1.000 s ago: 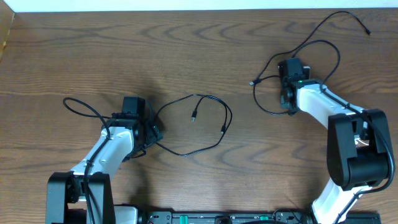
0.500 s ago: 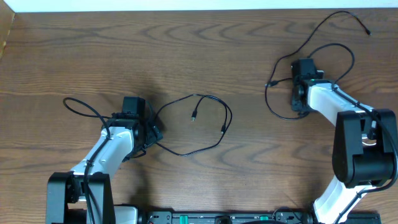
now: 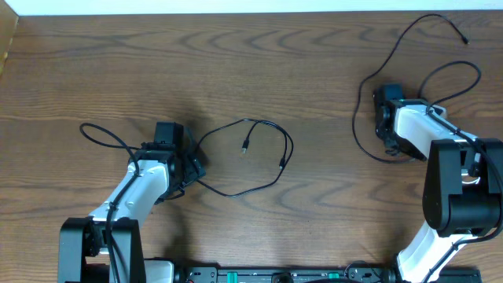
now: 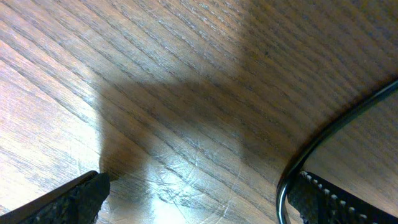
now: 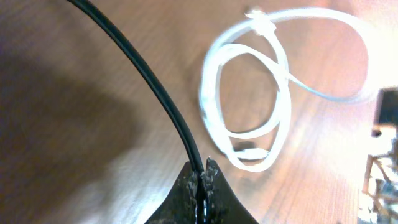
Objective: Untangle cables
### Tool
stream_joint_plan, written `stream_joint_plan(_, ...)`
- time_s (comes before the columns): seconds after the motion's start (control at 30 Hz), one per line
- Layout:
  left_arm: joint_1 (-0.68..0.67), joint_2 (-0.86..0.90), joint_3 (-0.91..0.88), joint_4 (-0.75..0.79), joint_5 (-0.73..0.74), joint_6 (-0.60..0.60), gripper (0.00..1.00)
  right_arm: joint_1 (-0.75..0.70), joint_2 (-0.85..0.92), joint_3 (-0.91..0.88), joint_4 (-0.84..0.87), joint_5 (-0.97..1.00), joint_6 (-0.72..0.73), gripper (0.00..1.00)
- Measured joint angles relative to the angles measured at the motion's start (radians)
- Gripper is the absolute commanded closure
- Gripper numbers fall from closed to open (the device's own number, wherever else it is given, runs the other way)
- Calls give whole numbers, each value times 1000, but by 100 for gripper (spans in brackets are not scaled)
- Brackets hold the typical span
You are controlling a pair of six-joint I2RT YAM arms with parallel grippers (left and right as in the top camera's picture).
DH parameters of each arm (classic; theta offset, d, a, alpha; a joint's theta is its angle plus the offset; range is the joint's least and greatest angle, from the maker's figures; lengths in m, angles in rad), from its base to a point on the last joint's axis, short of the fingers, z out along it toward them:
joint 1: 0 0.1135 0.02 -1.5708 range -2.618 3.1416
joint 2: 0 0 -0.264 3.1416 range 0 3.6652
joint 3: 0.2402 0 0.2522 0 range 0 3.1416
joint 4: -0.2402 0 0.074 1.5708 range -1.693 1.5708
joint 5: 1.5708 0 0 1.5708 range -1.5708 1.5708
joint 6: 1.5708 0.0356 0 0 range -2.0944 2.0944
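We find right tool (image 5: 200, 179) pinching black cable (image 5: 147, 74), left tool (image 4: 199, 199) gaping empty. Separation looks underway; next draw clear of white cable (image 5: 210, 106).

**3 cameras: 1 overhead, 2 on the wrists**

The overhead view looks straight down on the whole wood surface (image 3: 236, 63). The arm bases sit at the near edge and the far edge runs along the top of frame. It stands well back and takes in both the left arm (image 3: 141, 185) and the right arm (image 3: 424, 134).

The left wrist view faces down, very near the wood, with its fingers (image 4: 68, 199) in the 2 lower corners. The right wrist view looks out along its fingers (image 5: 214, 193), also close.

Each wrist view shares 1 small patch with the overhead: the left black cable (image 4: 323, 140) and the right black cable (image 5: 155, 93).
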Motion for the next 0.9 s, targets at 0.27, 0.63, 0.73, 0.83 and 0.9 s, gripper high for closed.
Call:
stream_joint_plan(0.27, 0, 0, 0, 0, 0, 0, 2, 0, -88, -1, -133, 86, 323, 98)
stream_joint_plan(0.63, 0, 0, 0, 0, 0, 0, 2, 0, -168, -1, -191, 107, 488, 89)
stream_joint_plan(0.73, 0, 0, 0, 0, 0, 0, 2, 0, -168, -1, -177, 109, 508, 85)
stream_joint_plan(0.83, 0, 0, 0, 0, 0, 0, 2, 0, -168, -1, -163, 111, 518, 85)
stream_joint_plan(0.9, 0, 0, 0, 0, 0, 0, 2, 0, -168, -1, -146, 108, 520, 99)
